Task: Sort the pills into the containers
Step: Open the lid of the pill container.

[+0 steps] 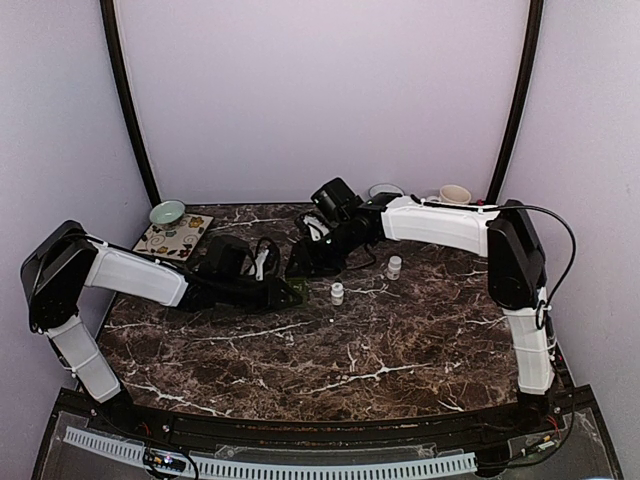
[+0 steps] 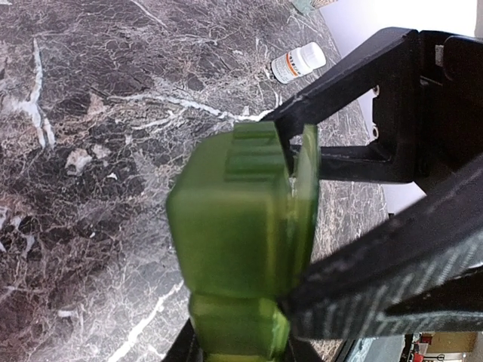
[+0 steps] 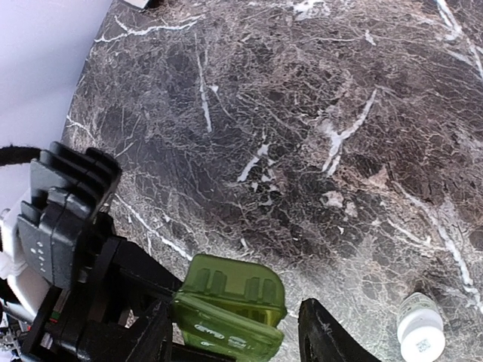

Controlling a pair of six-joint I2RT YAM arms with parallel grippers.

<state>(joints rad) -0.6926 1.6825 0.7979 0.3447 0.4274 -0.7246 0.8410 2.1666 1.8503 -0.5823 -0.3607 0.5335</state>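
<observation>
Pill box [image 2: 241, 234], green and see-through, is pinched in the left claw [image 2: 298, 219], one finger on its ridged lid edge and the other low against its side. Whether the box touches the worktop [image 1: 300, 360] I cannot tell. The right claw [image 3: 238, 328] hangs just over the box with its fingers spread and nothing in them, the near end of the box lying between them. A small white bottle [image 1: 337, 292] stands just to the right of both claws, and a second bottle [image 1: 394, 266] stands a little beyond it, near the right arm.

My guess is that the step in hand is lifting a lid flap on the box. To do it well, the left claw should hold firm and level so the compartments face up. One right finger should catch only the lip of a single flap and pry slowly. A hard pull could twist the box out of the grip or snap it shut.
</observation>
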